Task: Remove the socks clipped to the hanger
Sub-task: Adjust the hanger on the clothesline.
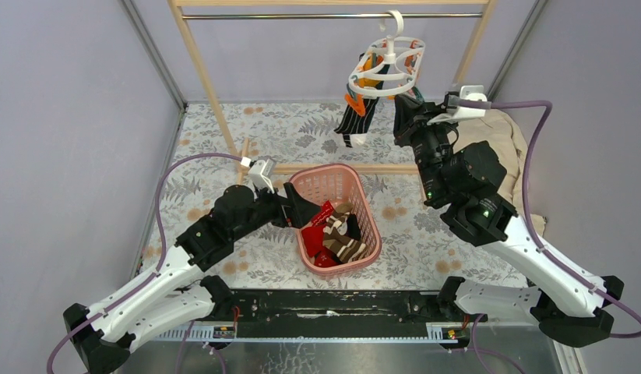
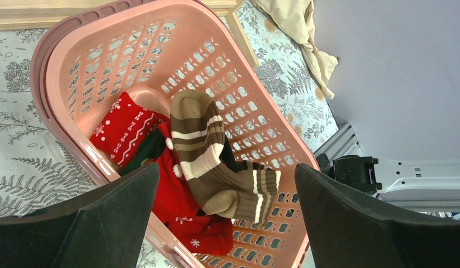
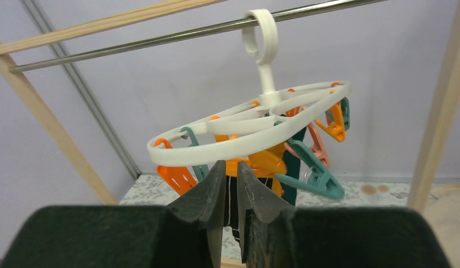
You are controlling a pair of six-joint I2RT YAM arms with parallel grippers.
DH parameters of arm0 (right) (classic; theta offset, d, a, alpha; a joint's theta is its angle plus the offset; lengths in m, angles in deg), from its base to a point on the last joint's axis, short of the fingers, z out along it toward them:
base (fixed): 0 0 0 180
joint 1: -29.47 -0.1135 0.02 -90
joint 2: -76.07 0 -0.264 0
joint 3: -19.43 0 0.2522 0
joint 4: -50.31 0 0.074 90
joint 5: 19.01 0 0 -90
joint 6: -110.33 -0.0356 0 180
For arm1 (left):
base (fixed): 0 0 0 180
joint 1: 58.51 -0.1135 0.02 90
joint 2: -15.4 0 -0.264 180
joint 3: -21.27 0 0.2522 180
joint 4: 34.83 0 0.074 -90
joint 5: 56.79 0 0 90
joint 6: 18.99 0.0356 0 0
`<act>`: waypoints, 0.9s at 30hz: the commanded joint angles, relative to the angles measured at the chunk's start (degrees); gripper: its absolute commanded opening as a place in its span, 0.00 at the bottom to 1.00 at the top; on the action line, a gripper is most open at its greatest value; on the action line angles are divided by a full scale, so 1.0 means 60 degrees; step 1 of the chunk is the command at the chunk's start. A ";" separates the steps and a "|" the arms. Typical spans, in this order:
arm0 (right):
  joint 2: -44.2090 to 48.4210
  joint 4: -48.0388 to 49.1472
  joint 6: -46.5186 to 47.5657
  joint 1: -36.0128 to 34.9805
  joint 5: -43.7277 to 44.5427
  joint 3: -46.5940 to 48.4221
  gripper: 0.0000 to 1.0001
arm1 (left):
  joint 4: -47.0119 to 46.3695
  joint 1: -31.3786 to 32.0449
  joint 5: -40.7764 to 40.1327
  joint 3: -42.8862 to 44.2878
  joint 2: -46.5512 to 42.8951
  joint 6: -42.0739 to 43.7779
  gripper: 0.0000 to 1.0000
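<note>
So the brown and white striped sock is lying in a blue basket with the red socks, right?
No, the basket is pink, not blue, as the left wrist view shows. The striped sock does lie in it with the red socks.

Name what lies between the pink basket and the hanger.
The wooden rack's floor rail and a black striped sock hanging from the hanger; top external view.

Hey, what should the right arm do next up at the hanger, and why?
Probably nudge the right gripper toward the black striped sock, opening a little to take it. Its jaws stand nearly shut just under the hanger, that sock hangs clipped there, and no grip on it shows.
</note>
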 commanded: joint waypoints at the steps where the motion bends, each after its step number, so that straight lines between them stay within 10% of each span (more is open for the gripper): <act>1: 0.0230 -0.0063 0.0459 0.0358 0.0802 0.0061 0.20 | 0.0010 0.0049 -0.0007 0.0324 -0.0049 0.0046 0.99; 16: 0.0424 -0.1974 -0.0611 0.2720 -0.0157 0.0551 0.21 | 0.0175 0.0049 -0.0138 0.0424 -0.0012 0.0077 0.99; 22: -0.0452 -0.3788 -0.0611 0.2821 -0.3212 0.2420 0.55 | 0.0162 0.0049 -0.0163 0.0500 0.0192 0.0123 0.99; 27: -0.1189 -0.4874 -0.0607 0.2825 -0.5170 0.3603 0.63 | -0.0034 0.0049 -0.0109 0.0392 0.0253 0.0087 0.99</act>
